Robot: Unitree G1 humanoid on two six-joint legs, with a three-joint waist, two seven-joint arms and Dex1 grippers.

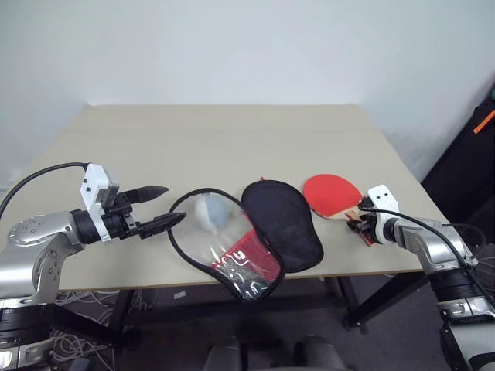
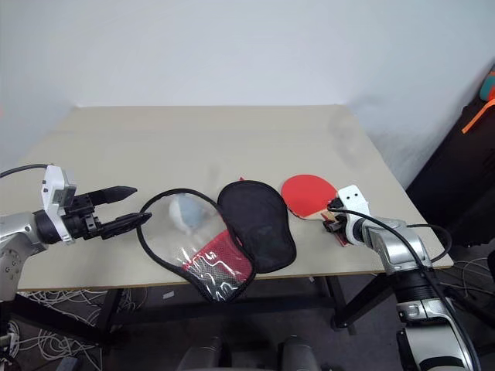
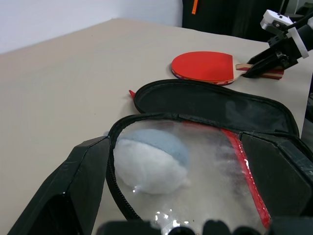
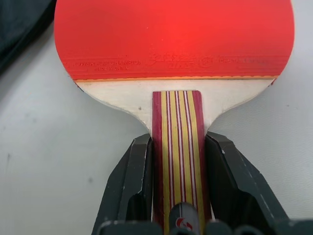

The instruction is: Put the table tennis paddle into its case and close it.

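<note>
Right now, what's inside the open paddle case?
The case lies unzipped on the table. In its clear-lined half sits a pale rounded lump, with red mesh at one end. The other half shows bare black lining. The lump is a soft, fluffy ball, white and blue-grey.

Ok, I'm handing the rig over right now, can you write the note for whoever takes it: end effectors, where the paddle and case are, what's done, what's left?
Right end effector: fingers on both sides of the table tennis paddle handle, touching it; paddle lies flat on the table, red face up, near the right front edge.
Left end effector: open, holding nothing, at the left rim of the case.
Case: unzipped and spread open near the front edge, between the two arms, clear-lined half and black half both lying open.
Done: case open, paddle handle bracketed.
Left: lift the paddle, slide it into the case, fold the case shut and zip it.
</note>
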